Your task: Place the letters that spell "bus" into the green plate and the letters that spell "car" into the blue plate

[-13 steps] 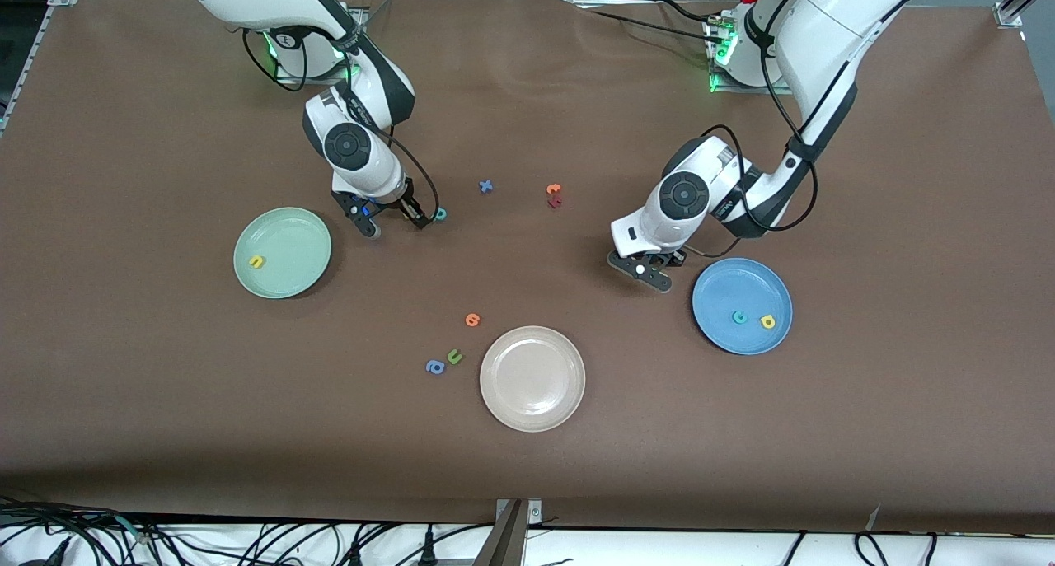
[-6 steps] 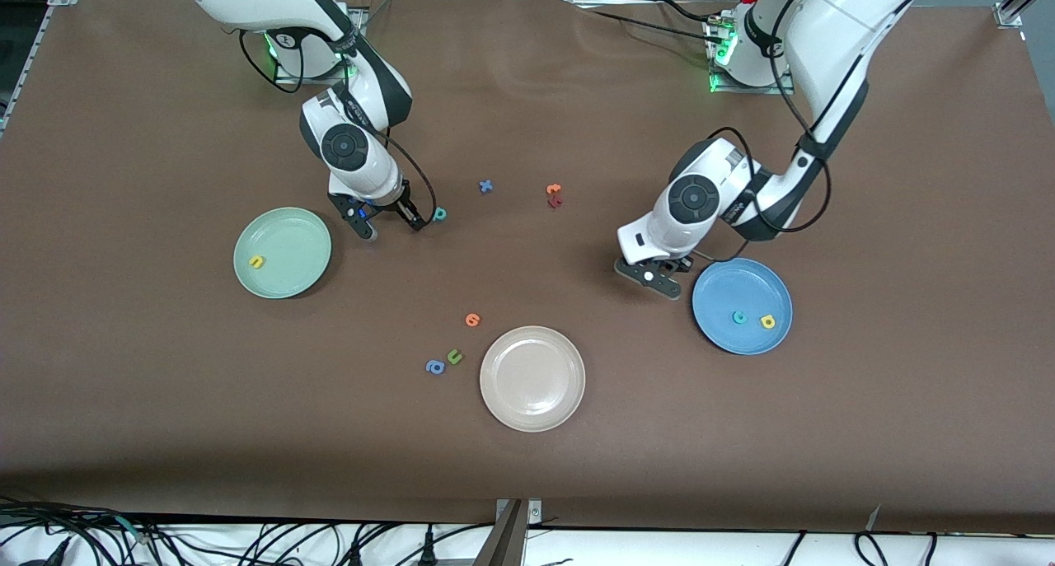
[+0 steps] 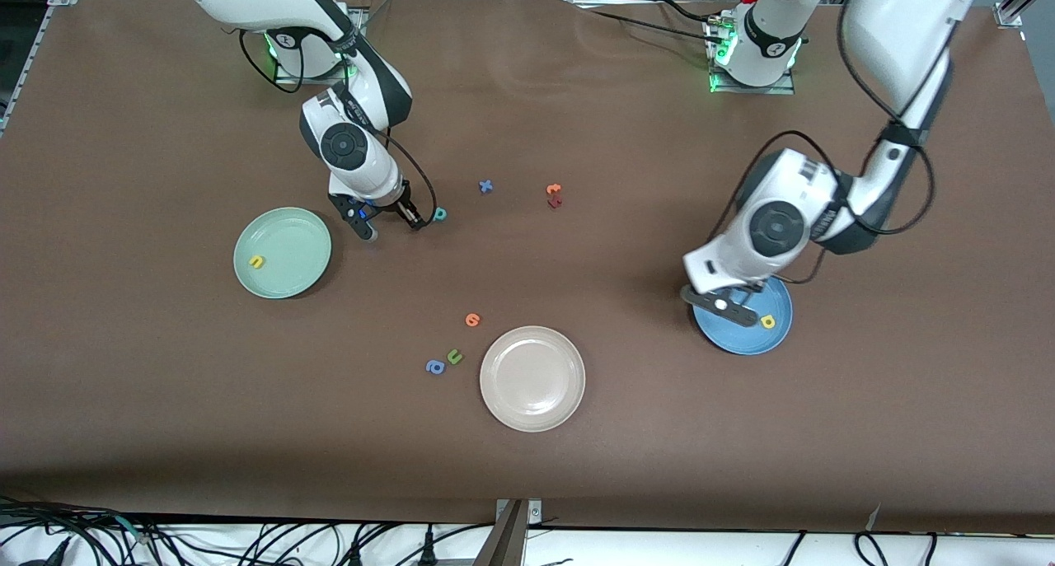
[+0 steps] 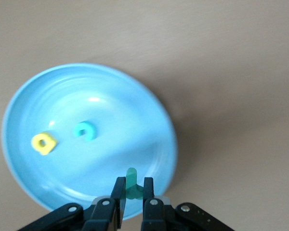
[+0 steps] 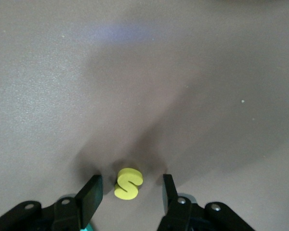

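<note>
Brown table (image 3: 626,467) holds the green plate (image 3: 282,252) with a yellow "u" (image 3: 256,261), near it the right gripper (image 5: 129,191) stands apart around the yellow "s" (image 5: 128,183), and the left gripper (image 4: 132,192) pinches the teal "r" (image 4: 131,183) over the blue plate (image 4: 135,139).

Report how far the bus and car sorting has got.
Done: the yellow "u" lies in the green plate; the teal "c" and yellow "a" lie in the blue plate.

In hand: the left gripper holds the teal "r" over the blue plate; the right gripper, fingers open, straddles the yellow "s" on the table.

Left: the teal "b" lies on the table.
</note>
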Robot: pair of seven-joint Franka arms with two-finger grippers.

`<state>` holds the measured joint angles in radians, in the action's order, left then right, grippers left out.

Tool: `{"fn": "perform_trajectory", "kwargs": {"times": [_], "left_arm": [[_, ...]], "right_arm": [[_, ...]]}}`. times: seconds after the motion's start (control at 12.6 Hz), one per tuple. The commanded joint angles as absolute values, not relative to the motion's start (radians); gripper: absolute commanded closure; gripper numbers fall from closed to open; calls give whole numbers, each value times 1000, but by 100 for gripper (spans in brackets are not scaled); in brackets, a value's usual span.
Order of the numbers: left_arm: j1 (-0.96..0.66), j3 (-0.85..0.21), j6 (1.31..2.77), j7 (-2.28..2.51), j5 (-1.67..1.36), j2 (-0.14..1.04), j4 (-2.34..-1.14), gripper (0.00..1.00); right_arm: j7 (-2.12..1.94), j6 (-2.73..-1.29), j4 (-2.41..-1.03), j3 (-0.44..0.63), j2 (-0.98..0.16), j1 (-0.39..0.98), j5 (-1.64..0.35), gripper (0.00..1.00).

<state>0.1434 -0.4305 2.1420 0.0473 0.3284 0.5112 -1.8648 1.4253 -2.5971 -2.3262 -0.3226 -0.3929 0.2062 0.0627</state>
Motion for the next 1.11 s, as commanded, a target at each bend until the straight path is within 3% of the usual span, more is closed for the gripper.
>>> {"fn": "perform_trajectory", "kwargs": {"times": [0.0, 0.08, 0.32, 0.48, 0.63, 0.87, 1.03], "left_arm": [[156, -442, 2138, 44, 359, 517, -1867, 12], [160, -442, 2138, 43, 351, 515, -1867, 0], [156, -446, 2128, 54, 319, 453, -1862, 0], [158, -445, 2062, 58, 205, 387, -1826, 0], [156, -445, 1891, 67, 192, 376, -1687, 0], [172, -442, 1665, 78, 167, 376, -1486, 0], [195, -420, 1597, 71, 62, 312, -1427, 0]], "right_arm": [[1437, -2623, -2352, -321, -393, 207, 84, 61], [1437, -2652, -2367, -321, -390, 207, 84, 61], [1437, -2683, -2382, -321, -388, 207, 83, 62], [1437, -2683, -2382, -321, -388, 207, 83, 85], [1436, -2678, -2381, -321, -387, 207, 84, 95], [1419, -2649, -2370, -322, -353, 207, 84, 95], [1356, -2515, -2330, -313, -289, 206, 83, 95]]}}
